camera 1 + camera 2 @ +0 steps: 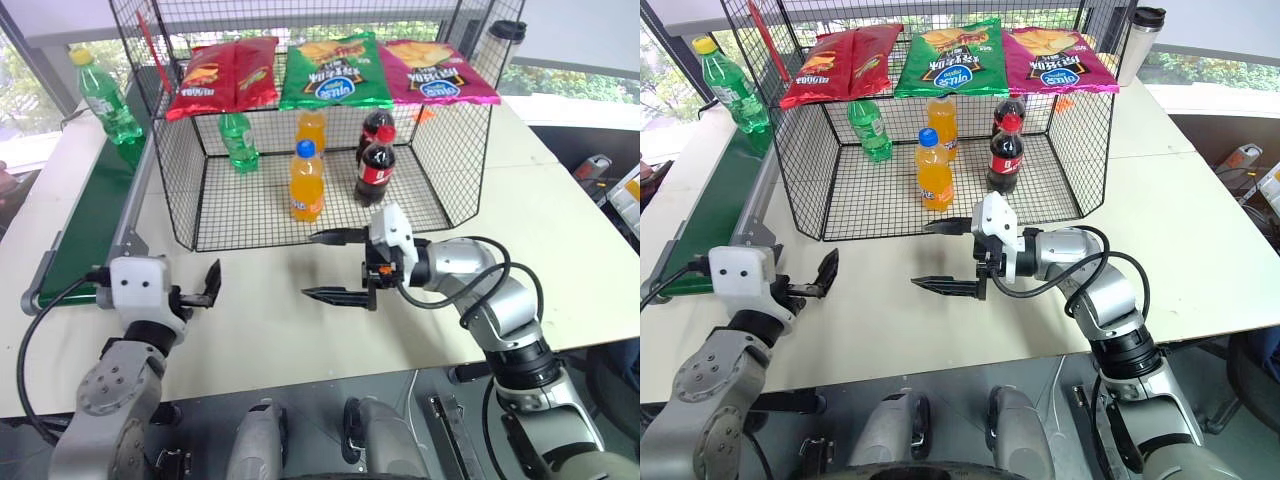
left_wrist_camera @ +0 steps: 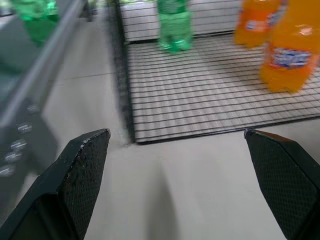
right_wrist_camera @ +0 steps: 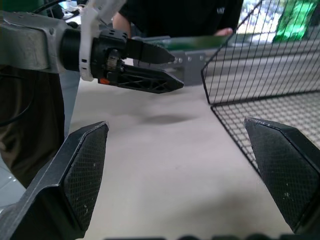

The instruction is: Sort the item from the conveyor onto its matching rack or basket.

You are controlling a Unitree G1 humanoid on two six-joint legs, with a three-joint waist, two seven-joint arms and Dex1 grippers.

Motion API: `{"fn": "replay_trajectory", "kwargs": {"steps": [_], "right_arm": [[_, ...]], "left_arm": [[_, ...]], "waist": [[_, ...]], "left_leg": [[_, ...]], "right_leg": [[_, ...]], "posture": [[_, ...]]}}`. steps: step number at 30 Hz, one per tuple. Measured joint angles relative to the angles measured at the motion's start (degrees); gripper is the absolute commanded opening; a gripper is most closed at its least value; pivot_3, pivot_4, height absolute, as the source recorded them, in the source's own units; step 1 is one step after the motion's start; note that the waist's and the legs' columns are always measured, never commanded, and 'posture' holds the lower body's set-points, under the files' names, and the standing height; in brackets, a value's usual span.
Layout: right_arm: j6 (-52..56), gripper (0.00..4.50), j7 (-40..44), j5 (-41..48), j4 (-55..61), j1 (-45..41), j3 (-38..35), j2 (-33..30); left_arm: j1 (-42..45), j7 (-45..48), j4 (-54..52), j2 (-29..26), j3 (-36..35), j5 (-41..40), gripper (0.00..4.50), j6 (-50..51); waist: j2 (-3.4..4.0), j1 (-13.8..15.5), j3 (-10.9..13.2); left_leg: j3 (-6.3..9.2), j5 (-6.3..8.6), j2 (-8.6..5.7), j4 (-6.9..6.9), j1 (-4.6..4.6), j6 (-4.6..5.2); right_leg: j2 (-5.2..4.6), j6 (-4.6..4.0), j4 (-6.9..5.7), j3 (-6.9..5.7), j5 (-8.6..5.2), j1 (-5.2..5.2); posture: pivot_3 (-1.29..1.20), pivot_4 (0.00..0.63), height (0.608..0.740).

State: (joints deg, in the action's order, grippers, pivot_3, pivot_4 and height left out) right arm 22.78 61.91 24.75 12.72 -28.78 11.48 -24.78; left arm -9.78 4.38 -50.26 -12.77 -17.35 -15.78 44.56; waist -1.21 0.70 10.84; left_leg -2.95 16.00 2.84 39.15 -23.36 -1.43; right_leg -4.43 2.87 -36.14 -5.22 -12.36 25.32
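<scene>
Head views: yellow-capped green bottle stands upright on the conveyor far end, left of the black mesh cage; both claws empty over the white counter before the cage, left claw spread, right claw spread and pointing left. Left wrist view: its fingers wide apart, cage floor with a capless green bottle and orange bottles ahead. Right wrist view: its fingers wide apart, the left claw beyond beside the cage edge, a person behind.
</scene>
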Motion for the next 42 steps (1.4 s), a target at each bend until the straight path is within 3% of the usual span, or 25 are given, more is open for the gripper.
{"fn": "replay_trajectory", "kwargs": {"steps": [17,31,42], "right_arm": [[-11.9,4.50,1.0,-5.4,-6.8,-0.2,1.8,2.3],[-13.4,4.50,0.1,-7.2,-8.0,-0.2,2.0,2.3],[-12.5,4.50,-0.6,-7.7,-8.0,-0.2,2.6,1.9]], "left_arm": [[7.2,-4.1,4.5,-2.8,-13.9,0.6,4.47,-1.2],[6.0,-3.3,12.0,-5.1,-17.9,0.4,4.47,-2.9],[7.7,-3.7,12.1,-5.0,-17.9,0.0,4.47,-3.4]], "waist": [[-0.01,0.0,0.0],[-0.01,0.0,0.0],[-0.01,0.0,0.0]], "left_leg": [[-0.04,0.00,-0.01,0.00,0.01,0.00],[-0.05,0.00,0.00,0.00,0.01,0.00],[-0.05,0.00,0.00,0.00,0.02,0.00]], "right_leg": [[0.01,0.12,-0.01,0.00,0.08,-0.02],[0.00,0.11,-0.01,0.00,0.08,-0.02],[-0.01,0.11,-0.01,0.00,0.08,-0.02]], "posture": [[0.00,0.150,0.740],[0.00,0.150,0.740],[0.00,0.150,0.740]]}}
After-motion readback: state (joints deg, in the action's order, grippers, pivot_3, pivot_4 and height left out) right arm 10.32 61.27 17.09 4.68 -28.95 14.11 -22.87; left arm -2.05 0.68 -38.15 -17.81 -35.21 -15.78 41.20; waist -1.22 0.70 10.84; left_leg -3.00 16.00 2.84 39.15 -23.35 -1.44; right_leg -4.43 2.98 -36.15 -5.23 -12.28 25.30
